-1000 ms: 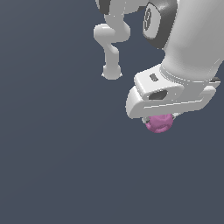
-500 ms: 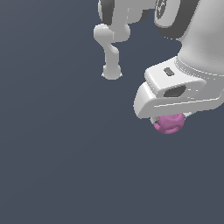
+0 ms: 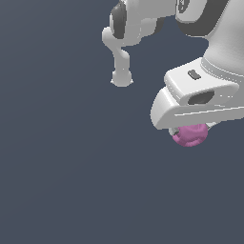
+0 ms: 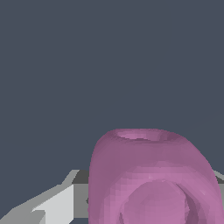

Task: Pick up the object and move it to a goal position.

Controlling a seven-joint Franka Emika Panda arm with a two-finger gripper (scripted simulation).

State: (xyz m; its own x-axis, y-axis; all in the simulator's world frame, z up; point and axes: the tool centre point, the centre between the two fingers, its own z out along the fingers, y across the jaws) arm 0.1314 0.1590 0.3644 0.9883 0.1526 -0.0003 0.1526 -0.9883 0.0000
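The object (image 3: 190, 135) is a small pink-magenta lumpy ball that hangs under the white hand of the arm, at the exterior view's right. My gripper (image 3: 191, 133) is shut on it; the hand's body hides the fingers and the ball's upper part in that view. In the wrist view the object (image 4: 151, 177) fills the near field as a rounded pink mass with a hollow rim, and one grey-white finger (image 4: 57, 205) shows beside it. No goal marker shows in either view.
The white arm links (image 3: 138, 24) and the round base (image 3: 122, 78) stand at the back of the exterior view. A plain dark grey-blue ground (image 3: 71, 167) fills everything else.
The hand with the pink object has moved toward the exterior view's right and looms larger in the picture. The object stays held between the fingers.
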